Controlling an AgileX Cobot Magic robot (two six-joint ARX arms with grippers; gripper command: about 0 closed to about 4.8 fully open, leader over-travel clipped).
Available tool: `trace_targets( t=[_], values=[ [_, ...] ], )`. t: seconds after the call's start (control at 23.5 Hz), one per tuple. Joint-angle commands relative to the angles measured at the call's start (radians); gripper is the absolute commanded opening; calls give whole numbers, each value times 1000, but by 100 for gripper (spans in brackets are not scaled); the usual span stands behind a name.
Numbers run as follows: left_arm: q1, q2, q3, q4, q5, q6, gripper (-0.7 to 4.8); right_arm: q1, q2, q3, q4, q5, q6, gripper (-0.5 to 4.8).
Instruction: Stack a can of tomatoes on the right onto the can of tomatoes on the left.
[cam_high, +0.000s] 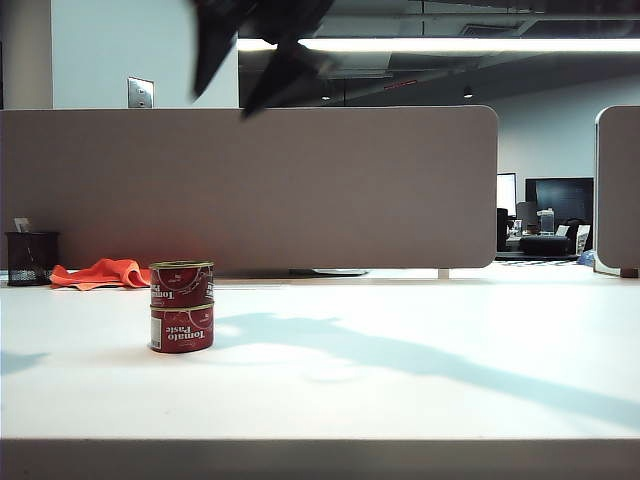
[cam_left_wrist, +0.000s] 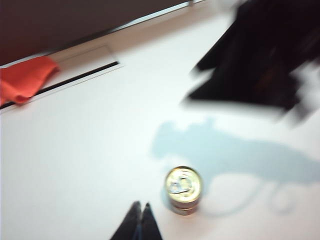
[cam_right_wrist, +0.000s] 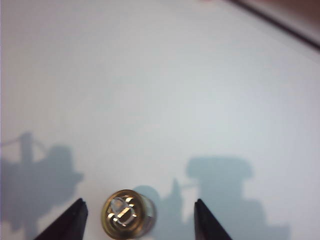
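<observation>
Red tomato-paste cans (cam_high: 181, 306) sit stacked on white table (cam_high: 420, 360); placement looks done. Right gripper (cam_right_wrist: 137, 212) released above, empty. Left gripper (cam_left_wrist: 140, 222) seemingly clenched, idle. Next: retract clear.

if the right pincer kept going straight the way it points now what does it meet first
Probably the upper tomato can: the open right pincer hangs above the stack, its fingertips either side of the lid, though depth is unclear.

We count two tomato paste cans, an upper can (cam_high: 181, 284) stacked on a lower can (cam_high: 182, 327), one orange cloth (cam_high: 100, 273), and one black mesh cup (cam_high: 31, 258).
</observation>
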Motion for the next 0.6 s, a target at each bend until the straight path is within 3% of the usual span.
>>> trace_targets(
  t=[0.04,0.09,0.21,0.38,0.6],
  values=[
    [0,-3,5,6,-43,8,-5,-72,-117,3,-68,1,39,201],
    [0,-3,4,7,-43,7,-5,-109,-162,2,-105,2,39,122],
    [-15,-21,-16,36,-46,6,-5,-187,-254,-2,-170,36,35,42],
    [-24,-82,-79,74,-46,-35,-5,-240,-364,-45,-166,98,16,-3],
    [-23,-178,-168,77,-47,-39,-5,-249,-543,-177,-156,199,-38,-2]
  ],
)
